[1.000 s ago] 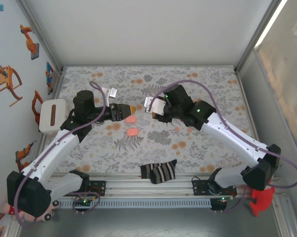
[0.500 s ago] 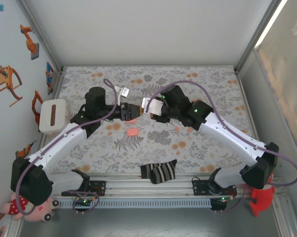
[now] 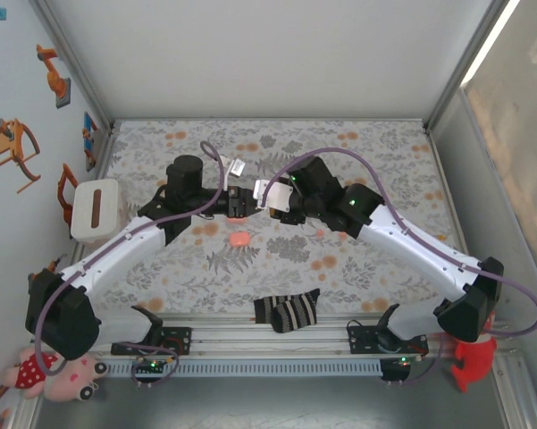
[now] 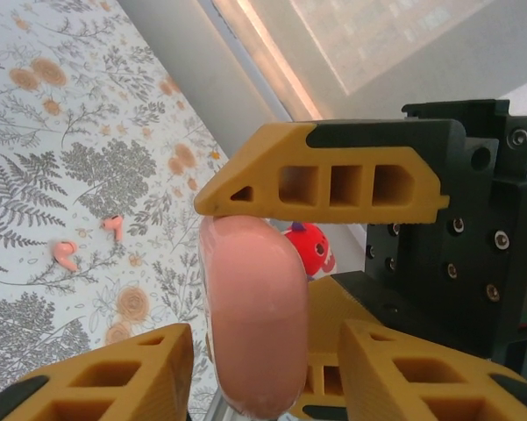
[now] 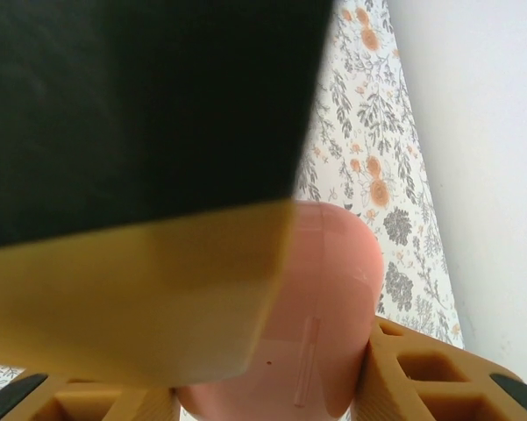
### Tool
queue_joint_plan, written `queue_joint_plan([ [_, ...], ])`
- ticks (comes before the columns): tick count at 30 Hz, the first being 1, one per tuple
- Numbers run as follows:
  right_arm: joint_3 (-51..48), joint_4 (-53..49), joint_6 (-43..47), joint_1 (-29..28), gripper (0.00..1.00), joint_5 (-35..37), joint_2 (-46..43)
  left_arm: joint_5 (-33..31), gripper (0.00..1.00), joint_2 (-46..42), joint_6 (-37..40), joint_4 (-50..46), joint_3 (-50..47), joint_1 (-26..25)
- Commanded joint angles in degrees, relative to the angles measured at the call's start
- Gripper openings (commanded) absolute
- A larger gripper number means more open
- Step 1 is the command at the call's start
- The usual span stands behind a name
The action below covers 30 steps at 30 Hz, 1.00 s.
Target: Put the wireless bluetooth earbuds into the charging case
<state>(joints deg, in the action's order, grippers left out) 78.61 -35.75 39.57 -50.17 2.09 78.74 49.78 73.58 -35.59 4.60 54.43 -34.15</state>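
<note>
Where the earbuds lie: two coral earbuds (image 4: pixel 66 254) sit loose on the floral cloth (image 3: pixel 357 152), down below the charging case (image 4: pixel 254 316) and well apart from it; neither is in any case.
Case state: the charging case is raised off the cloth between the two grippers; no open cavity shows, so I judge its lid shut.
Right side: the right gripper (image 3: pixel 264 204) is clamped on the charging case, which sits between its yellow fingers in its wrist view.
Left side: the left gripper (image 3: pixel 241 204) meets it nose to nose, jaws partly open astride the charging case; one finger lies close against it, the other stands clear with a right finger between, so no grip shows.
Progress: early, by my reading. The case is lifted; opening it, then fetching and seating both earbuds, is left.
Spare: a second pink case (image 3: pixel 240 239) lies on the cloth just nearward of the charging case.
Open room: bare cloth runs from the charging case to the back wall (image 3: pixel 268 54).
Crowded side: nearward of the charging case, past the spare, a striped sock (image 3: pixel 287 310) lies by the rail.
Edge: a white box (image 3: pixel 94 210) stands off the cloth, far out on the left arm's side of the charging case.
Tightest spot: at the charging case itself, where the fingers interleave.
</note>
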Motion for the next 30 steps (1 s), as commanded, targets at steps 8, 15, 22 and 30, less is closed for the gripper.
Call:
queue_joint_plan([
  [8,1.76,-0.55,0.51,-0.8,0.32,1.58,0.36,1.05,0.32,0.59,1.31,0.38,2.02,-0.42],
  [15,2.22,-0.73,0.3,-0.8,0.34,2.72,1.14,0.72,0.18,0.41,2.31,-0.69,2.23,-0.54],
  [22,2.14,-0.9,-2.61,-0.63,0.65,2.58,0.31,-3.71,0.0,-2.79,7.0,-3.39,1.01,-0.39],
  [30,-2.69,1.21,-10.48,1.6,0.88,-5.89,-7.41,-7.29,0.0,-8.48,12.58,1.09,-4.9,2.93],
])
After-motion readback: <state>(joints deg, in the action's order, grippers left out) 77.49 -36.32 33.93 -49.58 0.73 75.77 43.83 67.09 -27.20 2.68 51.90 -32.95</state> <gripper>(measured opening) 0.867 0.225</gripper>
